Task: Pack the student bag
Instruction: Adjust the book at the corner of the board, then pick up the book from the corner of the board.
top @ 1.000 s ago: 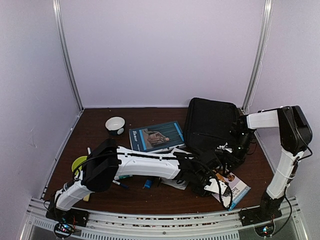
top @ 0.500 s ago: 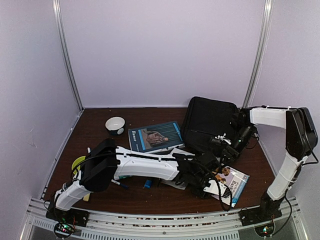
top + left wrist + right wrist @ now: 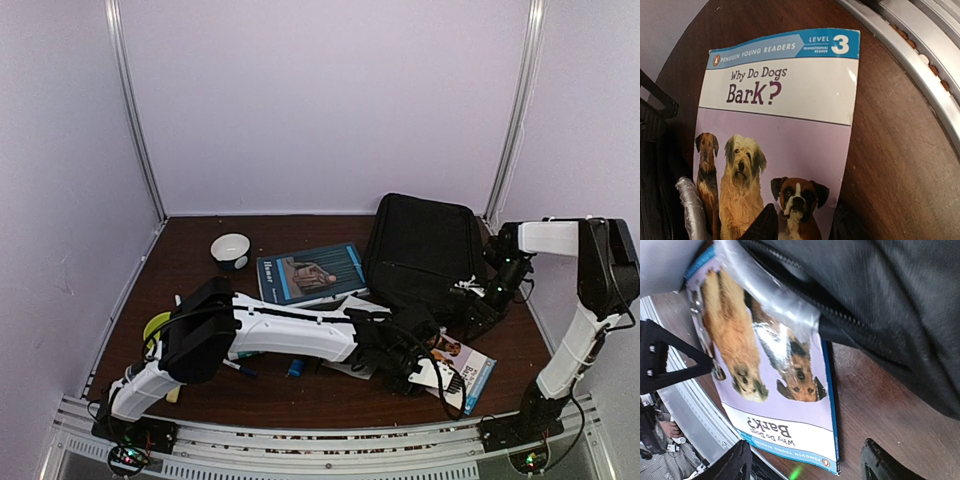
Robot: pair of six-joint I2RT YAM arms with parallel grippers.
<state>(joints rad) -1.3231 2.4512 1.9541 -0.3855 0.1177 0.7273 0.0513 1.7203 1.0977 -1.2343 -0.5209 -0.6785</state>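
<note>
Right wrist: R gripper [image 3: 805, 461] wide open above dog book [image 3: 775, 405]; L gripper [image 3: 802, 223] at book edge, grip unclear.

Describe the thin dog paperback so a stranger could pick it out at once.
Find the large black soft fabric student bag on the right of the dark brown wooden table. Just in front of its near edge lies the thin paperback. Unlike the blue-covered book left of the bag, its lilac cover shows three dogs under the title Why Do Dogs Bark?
</note>
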